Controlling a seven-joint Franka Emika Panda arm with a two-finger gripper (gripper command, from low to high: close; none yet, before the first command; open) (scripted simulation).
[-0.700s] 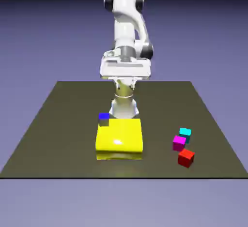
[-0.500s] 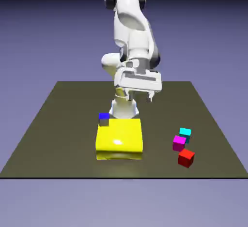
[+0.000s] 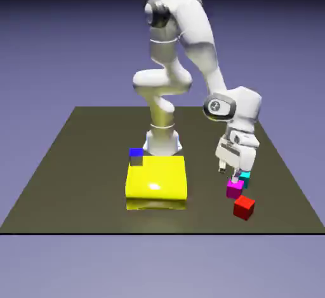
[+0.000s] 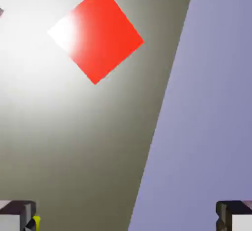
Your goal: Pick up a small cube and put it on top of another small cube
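1. The white robot arm (image 3: 190, 49) is seen bent over toward the exterior view's right, with its two-finger gripper (image 3: 229, 173) carried low above the dark olive table (image 3: 76, 163).
2. The gripper's jaws are spread wide and nothing is held between them; in the hand view the two grey fingertips (image 4: 17, 215) are found at opposite bottom corners with only table and backdrop between.
3. The small plain red cube (image 3: 244, 207) is found near the table's near edge, on the exterior view's right, resting on the table and apart from the gripper.
4. In the hand view the same cube (image 4: 96, 34) is shown from above as a tilted red square under a bright glare, close to the table's edge.
5. A small magenta cube (image 3: 235, 187) is placed just behind the red one, and a small cyan cube (image 3: 244, 176) just behind that, partly hidden by the gripper.
6. The small plain dark blue cube (image 3: 136, 155) is set at the far left corner of a big glossy yellow block (image 3: 156, 179), well apart from the red cube.
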